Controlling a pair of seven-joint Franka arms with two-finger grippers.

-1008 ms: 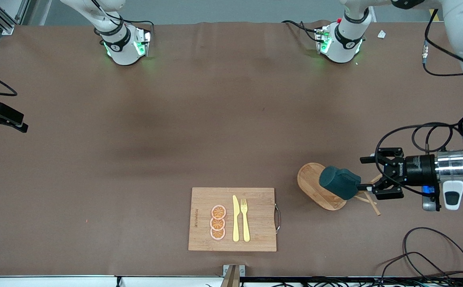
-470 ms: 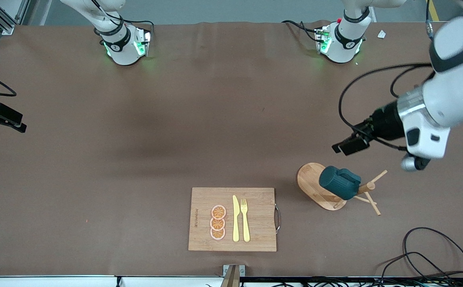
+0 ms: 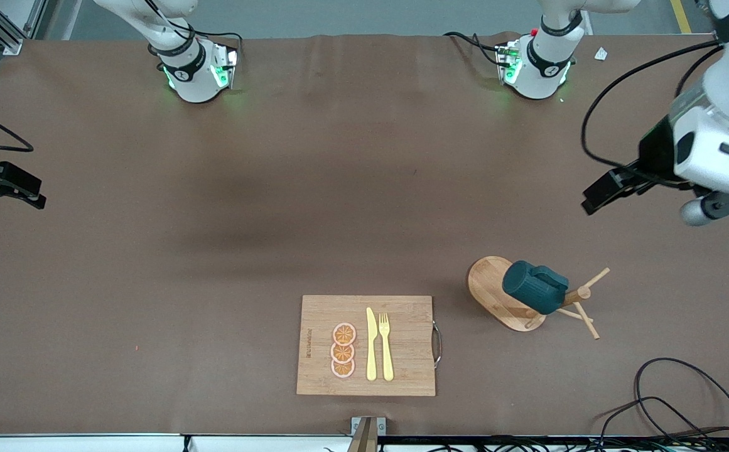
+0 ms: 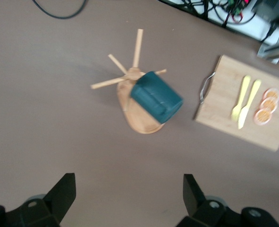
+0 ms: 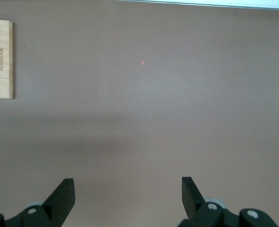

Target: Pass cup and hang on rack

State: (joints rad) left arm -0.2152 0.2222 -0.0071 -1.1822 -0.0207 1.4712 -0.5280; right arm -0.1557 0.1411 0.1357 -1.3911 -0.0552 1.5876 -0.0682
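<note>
Cup hung on the rack, both grippers empty above the surface.

The brown surface (image 3: 213,251) carries a cutting board (image 3: 366,345) and, toward the left arm's end, the rack (image 3: 496,295) with the cup (image 3: 532,287) hanging on a peg. The left gripper (image 3: 603,188) hovers over bare surface near the rack, jaws spread wide, holding nothing; the right gripper (image 3: 3,185) waits at the right arm's end, jaws likewise wide and empty.
</note>
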